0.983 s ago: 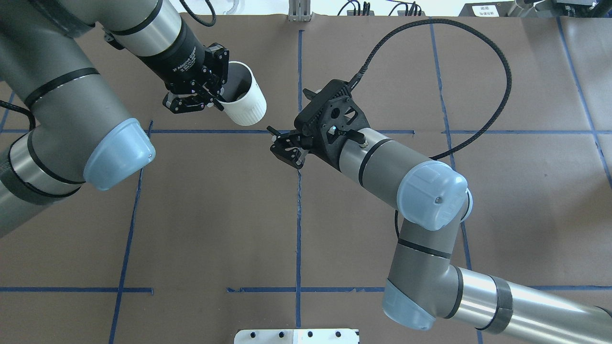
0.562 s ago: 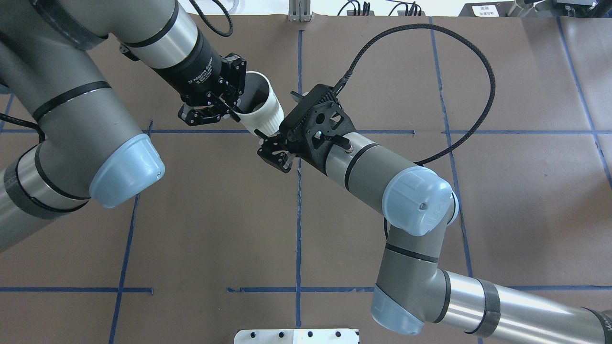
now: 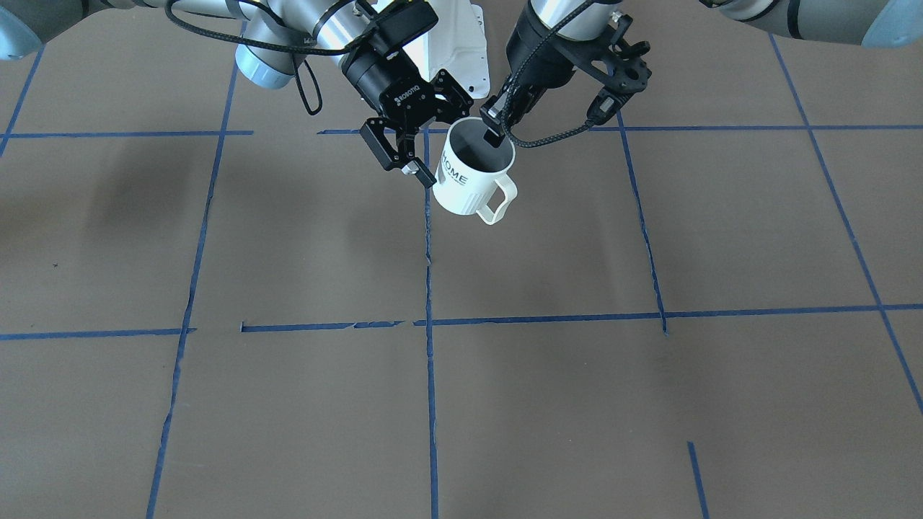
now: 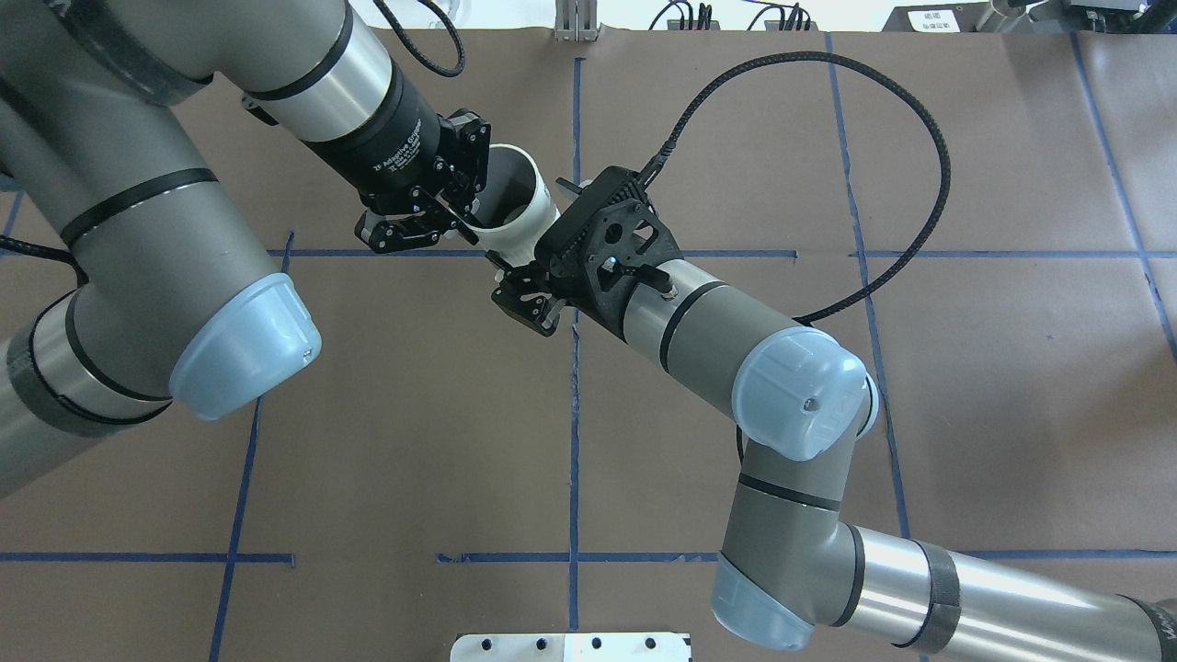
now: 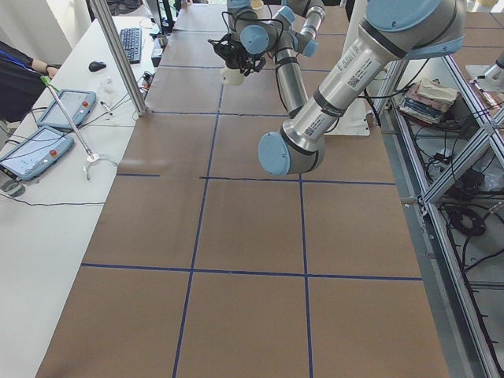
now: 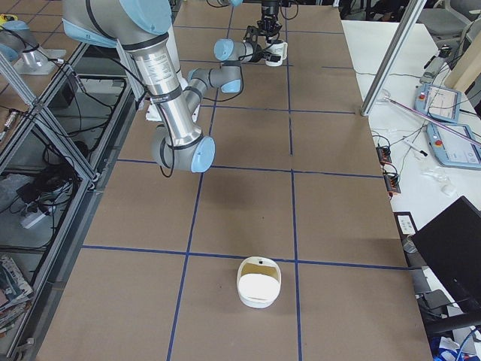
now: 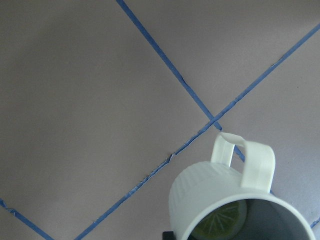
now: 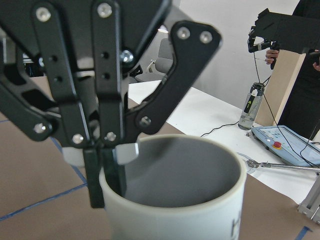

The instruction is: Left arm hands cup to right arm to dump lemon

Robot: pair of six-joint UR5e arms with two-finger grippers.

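The white ribbed cup (image 3: 472,180) with "HOME" on its side hangs upright above the table, its handle toward the operators' side. My left gripper (image 3: 495,137) is shut on the cup's rim, one finger inside and one outside; it also shows in the overhead view (image 4: 464,218). The lemon (image 7: 220,224) lies in the bottom of the cup (image 7: 225,200), a yellow-green slice. My right gripper (image 3: 402,157) is open and empty, right beside the cup's wall and not around it. In the overhead view the right gripper (image 4: 522,296) sits just below the cup (image 4: 524,207).
A white bowl-like container (image 6: 259,282) stands on the brown table far toward the robot's right end. Blue tape lines (image 3: 427,288) cross the table. Operator tablets (image 5: 35,142) lie on a side bench.
My left arm carried the cup to the right toward the table's middle line. My right gripper moved left toward it, and the two now nearly touch.
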